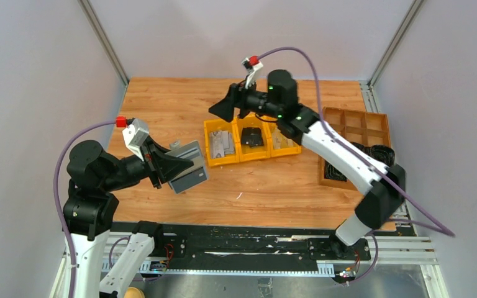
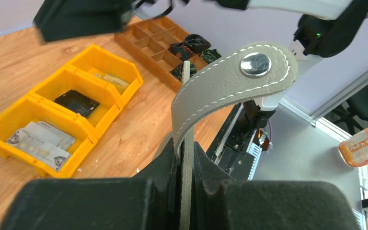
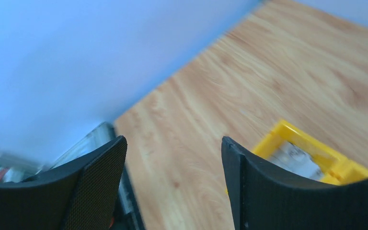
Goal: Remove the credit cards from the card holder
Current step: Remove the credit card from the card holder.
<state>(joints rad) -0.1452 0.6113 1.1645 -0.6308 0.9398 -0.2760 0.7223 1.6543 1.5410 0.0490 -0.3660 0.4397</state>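
Observation:
My left gripper (image 1: 175,165) is shut on the grey card holder (image 1: 189,171) and holds it above the table's left front. In the left wrist view the holder's edge is pinched between my left gripper (image 2: 187,149), and the holder's stitched flap with a metal snap (image 2: 235,79) curls upward. The inside of the holder is hidden. Pale credit cards (image 1: 222,144) (image 2: 40,143) lie in the left compartment of the yellow bin (image 1: 236,159). My right gripper (image 1: 223,110) (image 3: 172,143) hangs open and empty above the bin's far left end. One card (image 3: 297,160) shows blurred beside it.
Flat black cards lie in the bin's middle compartment, and more cards (image 2: 109,81) lie in the right one. A wooden divided tray (image 1: 354,127) (image 2: 148,40) with black items (image 1: 379,155) stands at the right. Walls enclose three sides.

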